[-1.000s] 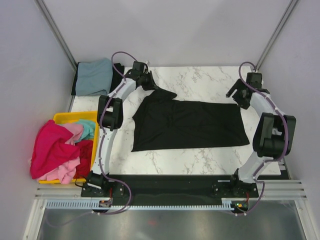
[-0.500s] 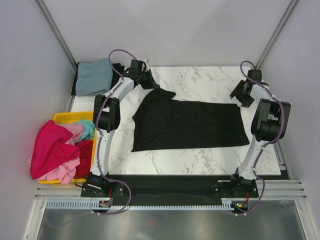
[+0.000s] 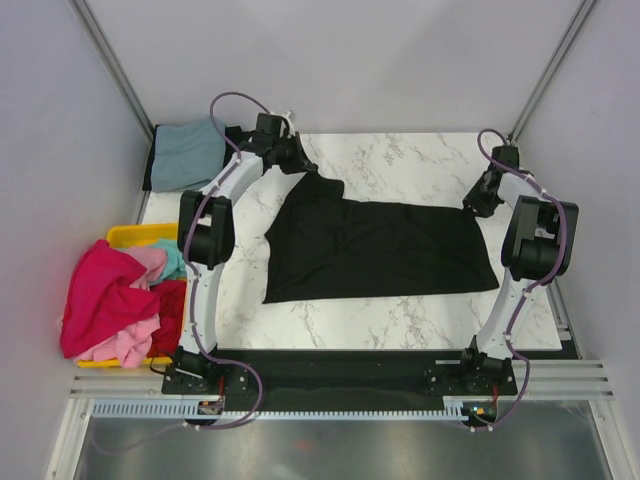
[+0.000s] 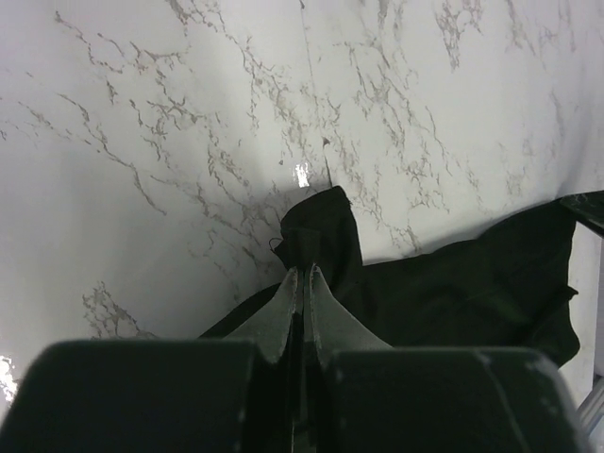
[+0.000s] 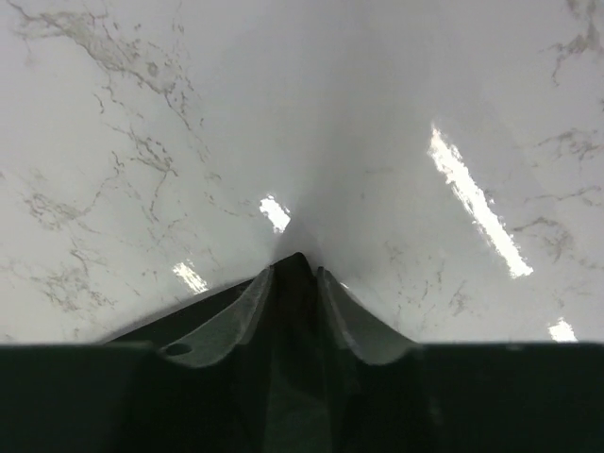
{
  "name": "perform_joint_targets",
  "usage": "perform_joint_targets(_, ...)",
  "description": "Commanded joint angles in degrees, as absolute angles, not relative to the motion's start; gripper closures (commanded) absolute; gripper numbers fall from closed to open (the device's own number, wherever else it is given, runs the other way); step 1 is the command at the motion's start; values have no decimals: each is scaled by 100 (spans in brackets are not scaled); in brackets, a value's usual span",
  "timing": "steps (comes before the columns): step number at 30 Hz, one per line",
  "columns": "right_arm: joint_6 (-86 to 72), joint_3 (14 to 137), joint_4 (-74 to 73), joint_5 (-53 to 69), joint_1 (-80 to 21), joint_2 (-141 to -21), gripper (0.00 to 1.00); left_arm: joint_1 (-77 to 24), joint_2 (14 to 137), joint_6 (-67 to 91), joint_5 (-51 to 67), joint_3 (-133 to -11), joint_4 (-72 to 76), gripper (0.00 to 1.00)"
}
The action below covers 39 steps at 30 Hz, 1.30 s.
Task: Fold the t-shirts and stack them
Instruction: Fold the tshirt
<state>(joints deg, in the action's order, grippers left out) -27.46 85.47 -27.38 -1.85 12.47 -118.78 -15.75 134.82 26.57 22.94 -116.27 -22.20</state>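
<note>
Bench (image 3: pixel 400 160): marble top, carries the work.
Black t-shirt (image 3: pixel 380 250): spread nearly flat at bench centre; 11 o'clock corner lifted and puckered.
Grey-blue t-shirt (image 3: pixel 188 152): lying at the bench's 10 o'clock corner.
Yellow bin (image 3: pixel 130 236): at 8 o'clock, heaped with coloured shirts.
Left end effector (image 4: pixel 304 269): pinching the black shirt's 11 o'clock corner.
Right end effector (image 5: pixel 295 260): at the 1 o'clock corner, fingers still closing; cloth between them unconfirmed.
Recommendation: verify both corners are held, tension the far hem evenly, then carry it toward 6 o'clock, edges aligned.
</note>
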Motion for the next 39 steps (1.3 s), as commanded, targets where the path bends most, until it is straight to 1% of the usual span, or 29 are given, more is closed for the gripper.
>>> perform_joint_targets(1,-2821,8420,-2532,165,1160,-11874,72,-1573,13034,2637,2329,-11645,-2057,98)
perform_joint_targets(3,-2839,8402,-2461,272,1143,-11848,88,-1573,12990,2628,2355,-11733,-2109,98)
perform_joint_targets(4,-2848,8420,-2452,316,1143,-11839,100,-1573,12973,2593,2373,-11794,-2144,98)
perform_joint_targets(8,-2795,8464,-2216,851,1151,-11655,100,-1582,12666,2496,2557,-11874,-2259,98)
perform_joint_targets(12,-2760,8306,-1987,993,1169,-11260,100,-1591,12051,2303,2610,-11611,-2513,98)
perform_joint_targets(15,-2830,7797,-1593,976,1291,-10724,100,-1635,11217,1996,2540,-10918,-2584,98)
perform_joint_targets(16,-2856,7631,-1478,993,1327,-10592,100,-1661,10675,1926,2497,-10403,-2593,98)
perform_joint_targets(18,-2935,7165,-1188,958,1441,-10249,100,-1740,10119,1811,2286,-9820,-2593,98)
perform_joint_targets(19,-2944,7033,-1117,941,1459,-10178,100,-1775,9864,1715,2198,-9217,-2601,98)
perform_joint_targets(20,-2962,6831,-1055,923,1476,-10108,100,-1845,9348,1696,2006,-8898,-2593,98)
perform_joint_targets(23,-2997,6672,-1019,932,1485,-10177,100,-1977,8547,1696,1759,-7746,-2593,98)
perform_joint_targets(25,-3058,6618,-1020,879,1485,-10256,100,-2065,8263,1801,1714,-7044,-2584,98)
perform_joint_targets(32,-3164,6715,-1081,572,1591,-10915,100,-2785,7515,2416,1223,-5345,-2715,98)
perform_joint_targets(34,-3173,6724,-1081,571,1670,-10968,99,-2917,7270,2810,994,-4846,-2768,98)
perform_joint_targets(35,-3173,6698,-1098,536,1679,-10977,98,-2970,7199,2899,845,-4712,-2786,95)
perform_joint_targets(36,-3199,6671,-1116,501,1696,-10951,95,-2979,7129,3048,765,-4589,-2812,94)
perform_joint_targets(37,-3217,6645,-1151,457,1696,-10925,93,-2979,6971,3128,643,-4370,-2847,91)
perform_joint_targets(38,-3252,6540,-1204,414,1705,-10829,90,-2979,6918,3190,346,-4290,-2882,80)
perform_joint_targets(39,-3261,6469,-1204,309,1714,-10767,68,-2979,6873,3243,230,-4254,-2979,70)
